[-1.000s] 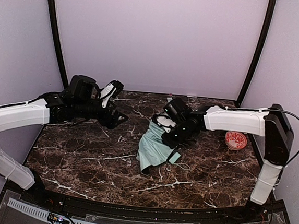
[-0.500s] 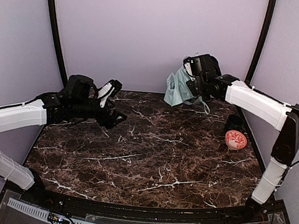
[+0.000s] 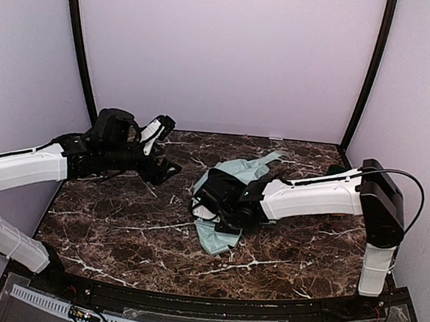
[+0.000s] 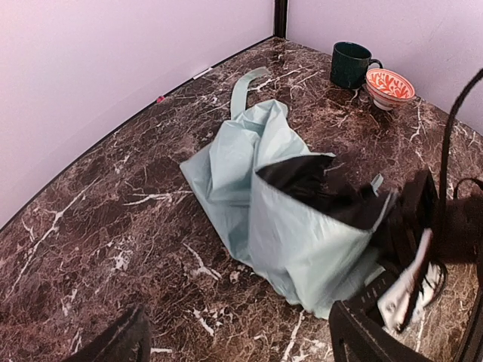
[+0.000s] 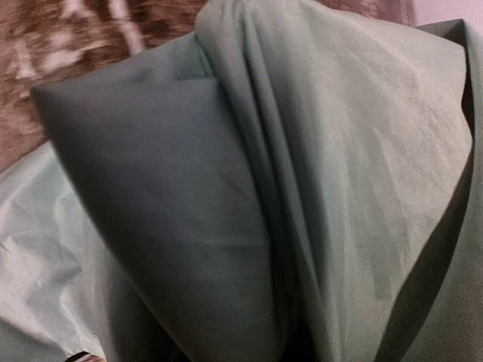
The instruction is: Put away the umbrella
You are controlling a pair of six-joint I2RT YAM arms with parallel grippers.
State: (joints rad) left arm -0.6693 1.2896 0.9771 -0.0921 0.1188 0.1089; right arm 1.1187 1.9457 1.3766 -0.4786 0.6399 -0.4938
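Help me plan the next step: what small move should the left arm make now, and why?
Probably ease the left gripper toward the umbrella to help gather its loose fabric. It lies spread on the table, the right gripper is buried at its near end, and the left one hangs open, apart.

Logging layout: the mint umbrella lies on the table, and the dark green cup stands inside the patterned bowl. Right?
No: the left wrist view shows the cup beside the bowl, not inside it. The umbrella does lie on the table.
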